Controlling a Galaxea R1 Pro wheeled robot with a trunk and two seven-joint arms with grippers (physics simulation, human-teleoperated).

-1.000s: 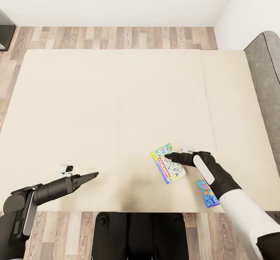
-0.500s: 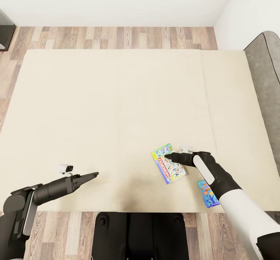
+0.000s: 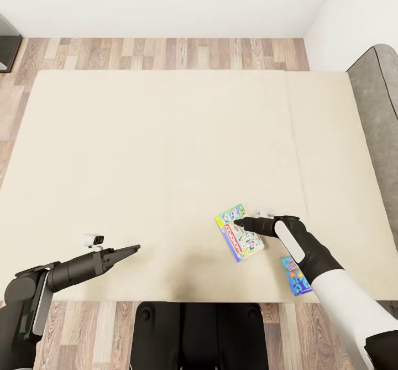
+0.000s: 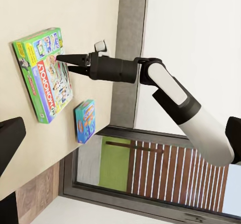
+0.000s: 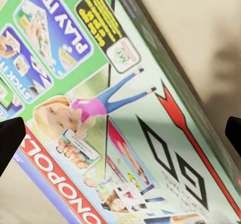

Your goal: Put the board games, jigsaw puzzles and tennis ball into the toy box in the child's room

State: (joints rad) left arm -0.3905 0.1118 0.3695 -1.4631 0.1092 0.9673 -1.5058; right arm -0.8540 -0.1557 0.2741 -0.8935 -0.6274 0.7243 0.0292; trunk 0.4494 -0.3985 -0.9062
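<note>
Both board games lie on the bed [image 3: 166,154], not yet boxed: the green-edged board game [image 3: 239,232] and the small blue board game [image 3: 296,275] near its edge. Your right gripper [image 3: 239,223] hovers over the green one, jaws spread. Left gripper [image 3: 134,248]: jaws spread.

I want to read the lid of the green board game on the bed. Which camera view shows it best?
The right wrist view: the green board game is close, its lettering legible. The head view shows it small, the right gripper above. The left wrist view shows it whole, farther off.
</note>
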